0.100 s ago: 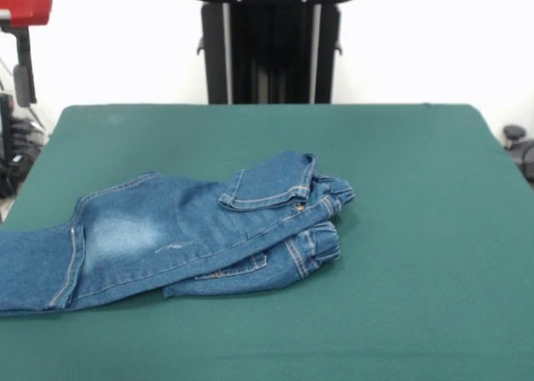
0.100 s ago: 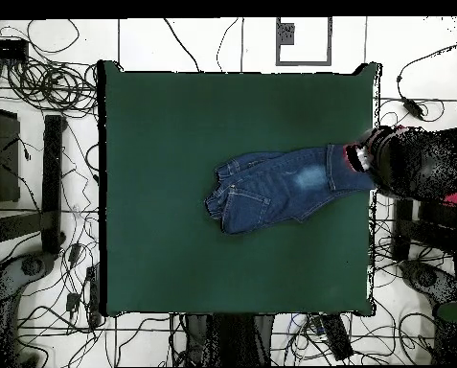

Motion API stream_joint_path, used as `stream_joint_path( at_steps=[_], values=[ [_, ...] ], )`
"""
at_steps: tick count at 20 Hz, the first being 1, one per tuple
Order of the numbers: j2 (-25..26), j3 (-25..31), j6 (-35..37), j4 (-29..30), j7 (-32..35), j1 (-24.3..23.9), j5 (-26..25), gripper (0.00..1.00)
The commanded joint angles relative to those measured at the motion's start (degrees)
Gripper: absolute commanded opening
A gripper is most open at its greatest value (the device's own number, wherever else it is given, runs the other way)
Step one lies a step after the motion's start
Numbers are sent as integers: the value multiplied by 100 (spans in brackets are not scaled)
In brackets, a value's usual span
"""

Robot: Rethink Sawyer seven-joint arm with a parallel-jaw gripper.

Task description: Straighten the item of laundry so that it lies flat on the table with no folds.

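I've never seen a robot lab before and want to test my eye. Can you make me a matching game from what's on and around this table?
Things:
1. jeans
2. table
3. robot pedestal
4. cables

Descriptions:
A. dark green, flat
B. tangled on the floor around the table
C. blue, bunched with folds
D. black, upright beyond the table's edge

Pairs: 1-C, 2-A, 3-D, 4-B
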Motion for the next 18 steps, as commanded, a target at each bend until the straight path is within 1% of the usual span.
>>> stream_joint_path(
  at_steps=[1,10,18],
  values=[
    [546,-393,-648,974,1573,342,229,100],
    [721,-687,-1214,1029,1591,524,337,100],
    [847,-1060,-1620,1016,1730,841,446,100]
  ],
)
